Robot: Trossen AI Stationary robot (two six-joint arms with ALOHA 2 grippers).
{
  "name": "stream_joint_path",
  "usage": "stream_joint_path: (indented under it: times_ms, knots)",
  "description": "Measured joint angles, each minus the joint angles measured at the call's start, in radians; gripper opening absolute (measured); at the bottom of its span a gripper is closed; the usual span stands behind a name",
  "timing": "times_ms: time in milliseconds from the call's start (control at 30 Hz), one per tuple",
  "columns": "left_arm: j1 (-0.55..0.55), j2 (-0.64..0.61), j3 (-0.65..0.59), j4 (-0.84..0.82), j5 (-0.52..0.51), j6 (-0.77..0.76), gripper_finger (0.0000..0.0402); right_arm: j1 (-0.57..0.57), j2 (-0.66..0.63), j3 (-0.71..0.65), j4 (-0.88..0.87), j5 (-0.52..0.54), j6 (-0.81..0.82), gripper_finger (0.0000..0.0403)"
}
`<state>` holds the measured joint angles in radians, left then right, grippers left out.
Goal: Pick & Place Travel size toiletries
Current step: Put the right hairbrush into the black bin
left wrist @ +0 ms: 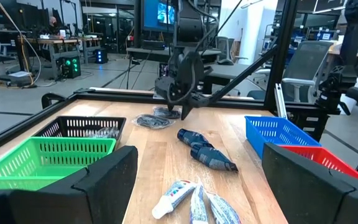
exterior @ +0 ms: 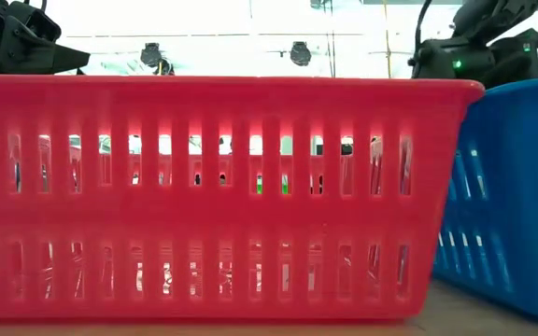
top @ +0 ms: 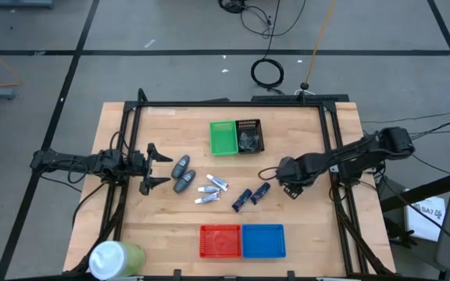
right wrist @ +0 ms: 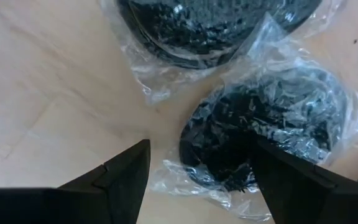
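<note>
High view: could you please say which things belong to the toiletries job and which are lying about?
Job: grey oval containers, white tubes, navy tubes, bagged dark round pieces, green tray, black tray, red tray, blue tray.
Lying about: pale green cylinder, cable coil.

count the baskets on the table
4: green basket and black basket side by side at the far middle, red basket and blue basket side by side at the near edge. None looks hidden.

premises: a robotics lab or workshop. evidence in the left wrist view: desks with computers (left wrist: 23, 46) at upper left, a lit monitor (left wrist: 160, 14) at top centre, office chair (left wrist: 306, 65) at right. high view: cables (top: 268, 72) on floor, top centre.
</note>
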<state>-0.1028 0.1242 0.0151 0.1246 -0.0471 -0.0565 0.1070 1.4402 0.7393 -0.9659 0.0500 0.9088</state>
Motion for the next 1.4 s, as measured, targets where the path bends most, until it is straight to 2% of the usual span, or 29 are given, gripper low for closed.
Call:
stream_joint_path:
  times_ms: [300,800,1100,1400]
  knots:
    - [0.0,0.0,0.0,0.0,0.0,0.0,0.0337,0.0,0.051,0.003,-0.003,-0.003,0.036,0.0227]
    - [0.0,0.0,0.0,0.0,0.0,0.0,0.0337,0.0,0.039,0.001,-0.003,-0.008,0.034,0.0081]
    - [0.0,0.0,0.0,0.0,0.0,0.0,0.0337,0.0,0.04,0.003,-0.012,-0.056,-0.018,0.0007]
    - [0.0,0.0,0.0,0.0,0.0,0.0,0.0337,-0.001,0.041,0.07,-0.038,-0.056,-0.089,0.0001]
